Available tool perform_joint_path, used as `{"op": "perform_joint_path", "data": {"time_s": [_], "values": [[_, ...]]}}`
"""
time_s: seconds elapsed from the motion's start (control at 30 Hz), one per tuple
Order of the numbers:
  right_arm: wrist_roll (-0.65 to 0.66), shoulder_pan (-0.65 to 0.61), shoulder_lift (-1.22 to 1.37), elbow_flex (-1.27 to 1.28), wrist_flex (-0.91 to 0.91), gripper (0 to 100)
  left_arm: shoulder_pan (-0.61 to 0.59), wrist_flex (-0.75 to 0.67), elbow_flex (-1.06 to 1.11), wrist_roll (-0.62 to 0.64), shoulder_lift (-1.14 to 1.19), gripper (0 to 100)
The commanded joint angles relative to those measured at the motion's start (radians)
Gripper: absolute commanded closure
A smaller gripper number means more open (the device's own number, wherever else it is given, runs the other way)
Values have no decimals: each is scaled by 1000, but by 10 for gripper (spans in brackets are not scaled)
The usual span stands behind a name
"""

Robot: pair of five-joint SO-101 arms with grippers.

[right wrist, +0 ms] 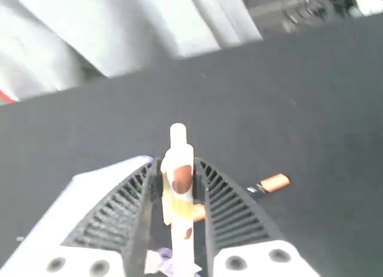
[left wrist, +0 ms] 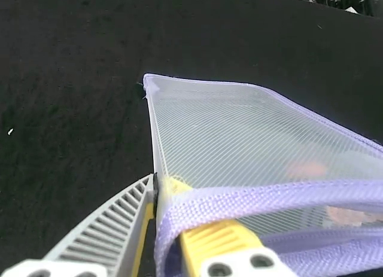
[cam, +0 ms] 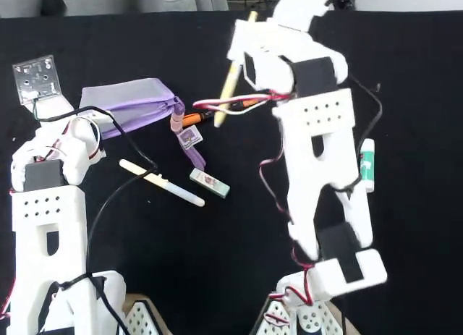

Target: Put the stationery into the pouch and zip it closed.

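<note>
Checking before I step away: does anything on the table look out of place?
Nothing looks spilled or damaged. The one stray is a green-and-white stick, lying alone beyond the right arm, far from the pouch.

I counted one pouch (cam: 130,103), three pens (a yellow pen (cam: 230,82), an orange pen (cam: 194,119), a white pen (cam: 160,181)), one eraser (cam: 210,183) and one green-and-white tube (cam: 367,165) out at three o'clock. There were two arms, the left arm (cam: 43,205) and the right arm (cam: 318,132).
</note>
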Motion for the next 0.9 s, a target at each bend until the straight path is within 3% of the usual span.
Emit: {"op": "perform_joint_path", "data": {"time_s": [0.0,0.33,0.63,0.87], "values": [[8,-74,-105,-44,-32,983,5,-21,-5,12,-11,972],[8,-133,-446,160,-44,984,4,-40,-1,12,-11,972],[15,-133,-696,696,-580,984,4,-34,-1,12,-11,972],[17,-187,-777,895,-796,984,5,-34,-1,12,-11,972]]}}
